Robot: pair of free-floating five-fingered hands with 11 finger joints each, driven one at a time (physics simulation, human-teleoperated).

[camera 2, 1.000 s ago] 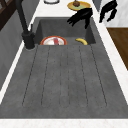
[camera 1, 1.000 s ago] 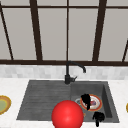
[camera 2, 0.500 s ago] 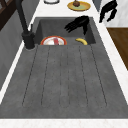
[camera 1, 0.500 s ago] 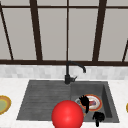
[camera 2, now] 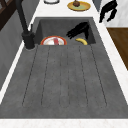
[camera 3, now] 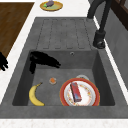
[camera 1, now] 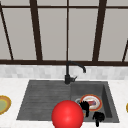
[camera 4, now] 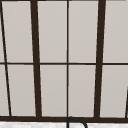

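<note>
Yellow banana (camera 3: 35, 95) on sink floor, below left hand (camera 3: 43, 60), fingers straight.

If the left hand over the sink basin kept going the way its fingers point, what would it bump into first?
Probably the red-rimmed plate carrying a red block: the left hand points across the basin toward it. Height is unclear, so it might pass above.

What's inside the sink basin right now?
In the sink basin: a banana, a red-rimmed plate carrying a red block, and a small orange item. The left hand hovers there, partly covering the floor.
</note>
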